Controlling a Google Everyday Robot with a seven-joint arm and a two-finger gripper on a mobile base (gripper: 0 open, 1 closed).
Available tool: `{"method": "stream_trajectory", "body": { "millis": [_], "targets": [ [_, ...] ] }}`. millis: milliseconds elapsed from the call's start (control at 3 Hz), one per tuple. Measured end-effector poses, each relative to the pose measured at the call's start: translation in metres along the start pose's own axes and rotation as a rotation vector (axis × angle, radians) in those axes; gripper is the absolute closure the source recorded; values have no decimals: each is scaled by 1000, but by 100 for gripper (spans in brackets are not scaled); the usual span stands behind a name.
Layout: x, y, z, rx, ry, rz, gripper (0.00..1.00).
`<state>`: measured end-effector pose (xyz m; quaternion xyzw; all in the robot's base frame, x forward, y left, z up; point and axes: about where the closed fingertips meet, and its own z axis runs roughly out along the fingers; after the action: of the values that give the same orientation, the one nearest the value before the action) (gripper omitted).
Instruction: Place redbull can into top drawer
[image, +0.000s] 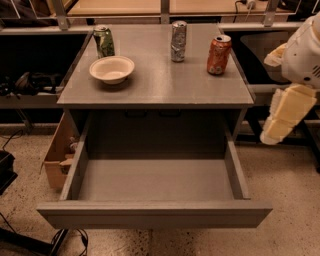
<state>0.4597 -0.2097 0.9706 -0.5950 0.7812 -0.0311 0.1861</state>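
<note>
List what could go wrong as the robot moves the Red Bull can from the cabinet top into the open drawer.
1. The claw hangs off the cabinet's right side. The orange-red can stands between it and the redbull can, so a direct reach might knock it.
2. The redbull can is tall and slim, so an off-centre touch could topple it.
3. Released from high above the open top drawer, the can might bounce or tip.

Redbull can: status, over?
Gripper right of cabinet, off the can. Redbull can upright, back centre of top. Drawer open, empty. Orange can on gripper's side of it.
</note>
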Motion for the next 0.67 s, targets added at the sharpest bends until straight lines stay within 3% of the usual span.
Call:
{"method": "stream_trajectory", "body": {
  "millis": [667],
  "targets": [
    [-53, -87, 69, 118, -313, 65, 0]
  ]
}}
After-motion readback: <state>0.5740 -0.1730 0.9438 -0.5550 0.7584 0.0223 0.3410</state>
